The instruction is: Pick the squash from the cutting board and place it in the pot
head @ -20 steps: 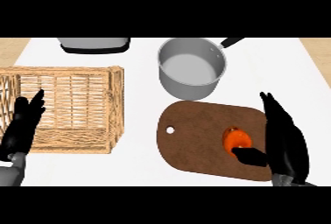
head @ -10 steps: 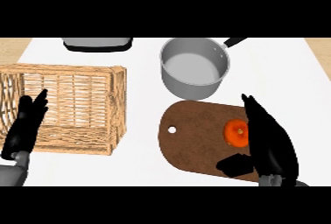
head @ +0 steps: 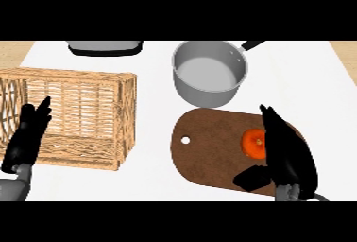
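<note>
Two steps pending, grasp first: right hand (head: 289,151) beside squash (head: 253,143) on cutting board (head: 209,151), fingers (head: 273,123) straight, together; next, curl round, lift to pot (head: 209,97).

one squash (head: 252,143), pot (head: 208,96), board (head: 209,152), basket (head: 127,118), two hands (head: 26,138) (head: 287,150)

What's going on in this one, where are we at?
The robot's right hand, fingers straight, is over the cutting board right beside the orange squash, partly covering it but not curled round it. The squash lies on the board; the grey pot behind it has nothing in it yet. The left hand rests open by the wicker basket.
</note>
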### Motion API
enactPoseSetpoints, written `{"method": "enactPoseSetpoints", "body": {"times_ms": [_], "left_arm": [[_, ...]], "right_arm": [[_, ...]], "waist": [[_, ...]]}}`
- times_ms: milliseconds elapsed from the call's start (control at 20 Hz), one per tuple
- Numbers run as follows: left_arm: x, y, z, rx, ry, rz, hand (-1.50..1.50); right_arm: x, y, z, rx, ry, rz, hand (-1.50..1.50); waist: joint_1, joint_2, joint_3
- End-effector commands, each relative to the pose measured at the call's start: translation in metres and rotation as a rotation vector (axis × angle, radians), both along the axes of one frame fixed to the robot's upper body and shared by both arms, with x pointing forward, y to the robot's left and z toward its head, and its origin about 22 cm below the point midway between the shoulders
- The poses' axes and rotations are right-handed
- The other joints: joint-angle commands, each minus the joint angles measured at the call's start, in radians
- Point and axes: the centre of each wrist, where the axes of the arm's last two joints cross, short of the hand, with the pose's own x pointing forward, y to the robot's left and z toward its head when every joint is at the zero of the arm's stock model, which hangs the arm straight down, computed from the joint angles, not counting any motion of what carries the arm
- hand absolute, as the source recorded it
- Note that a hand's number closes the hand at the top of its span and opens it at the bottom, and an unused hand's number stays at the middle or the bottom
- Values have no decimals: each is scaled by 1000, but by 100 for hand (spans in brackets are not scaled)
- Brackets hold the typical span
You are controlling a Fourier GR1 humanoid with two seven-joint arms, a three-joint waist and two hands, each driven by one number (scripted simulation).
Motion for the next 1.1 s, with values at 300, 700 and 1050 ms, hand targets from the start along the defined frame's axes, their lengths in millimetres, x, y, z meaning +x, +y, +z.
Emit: {"method": "enactPoseSetpoints", "body": {"times_ms": [300,700,1050], "left_arm": [[0,-9,-3,-11,4,-5,0],[3,-2,5,-5,-3,-11,0],[8,-9,-6,11,9,-2,0]], "right_arm": [[28,3,-8,-79,154,-109,-150],[48,-3,-23,-105,177,-152,-150],[55,-12,-47,-83,228,-152,-150]], "waist": [[4,4,-1],[5,4,-1],[1,4,-1]]}}
